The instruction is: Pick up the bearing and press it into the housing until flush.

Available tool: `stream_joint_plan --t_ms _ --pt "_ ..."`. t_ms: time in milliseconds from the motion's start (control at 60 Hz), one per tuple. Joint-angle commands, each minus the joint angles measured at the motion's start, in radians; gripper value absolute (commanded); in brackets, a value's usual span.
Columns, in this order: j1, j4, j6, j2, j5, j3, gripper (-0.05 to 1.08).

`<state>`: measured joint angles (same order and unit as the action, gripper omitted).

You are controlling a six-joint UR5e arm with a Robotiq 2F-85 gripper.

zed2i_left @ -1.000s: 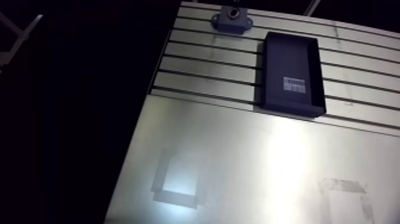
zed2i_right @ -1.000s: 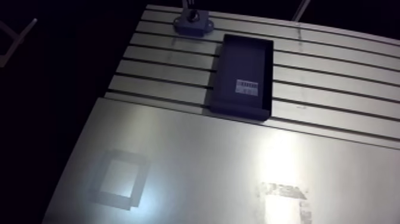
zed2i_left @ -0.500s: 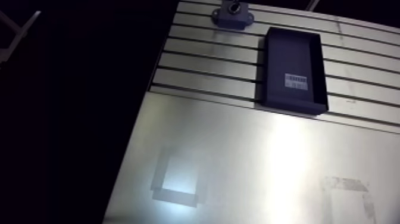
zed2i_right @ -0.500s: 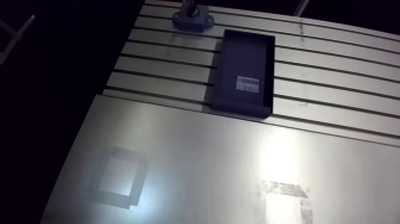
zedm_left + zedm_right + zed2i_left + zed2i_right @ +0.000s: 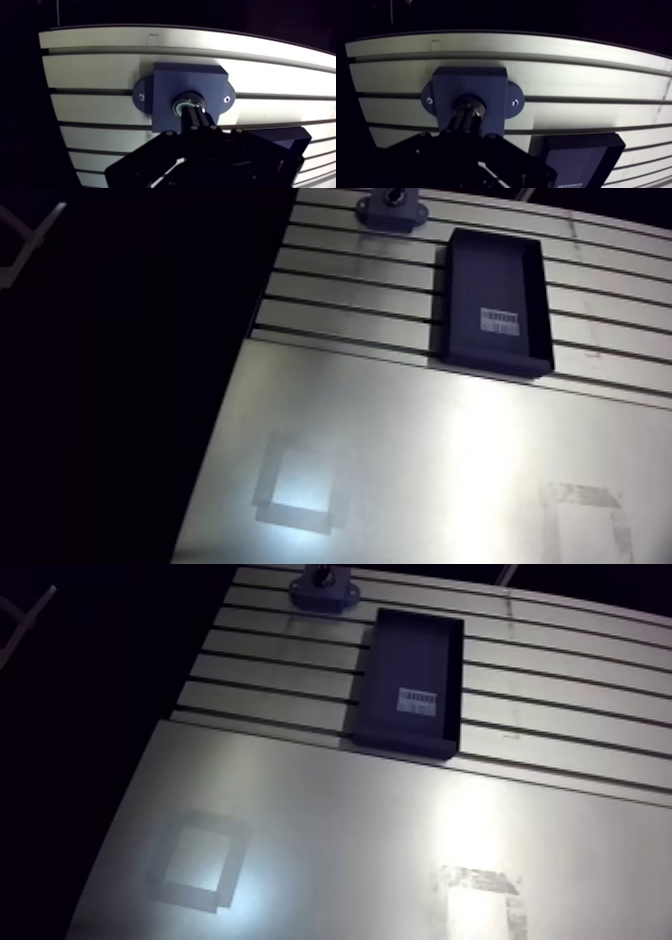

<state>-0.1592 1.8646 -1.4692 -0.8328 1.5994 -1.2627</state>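
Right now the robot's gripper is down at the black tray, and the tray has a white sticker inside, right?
Not quite. The gripper is down at the housing, at its round hole, not at the black tray; the wrist view shows it. The tray does have a white sticker inside.

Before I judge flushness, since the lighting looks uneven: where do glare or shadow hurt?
Arm view: a bright glare streak on the table. Wrist view: housing well lit, gripper a dark silhouette over the bearing; slots look curved.
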Motion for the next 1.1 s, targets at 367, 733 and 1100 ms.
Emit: stream_joint_plan --t_ms 367,733,1100 --pt "-0.003 0.0 -0.007 0.009 0.001 0.004 1.08" --pt "-0.002 0.0 -0.007 0.015 0.003 0.004 1.08" --pt "-0.002 0.0 -0.009 0.015 0.001 0.004 1.08"
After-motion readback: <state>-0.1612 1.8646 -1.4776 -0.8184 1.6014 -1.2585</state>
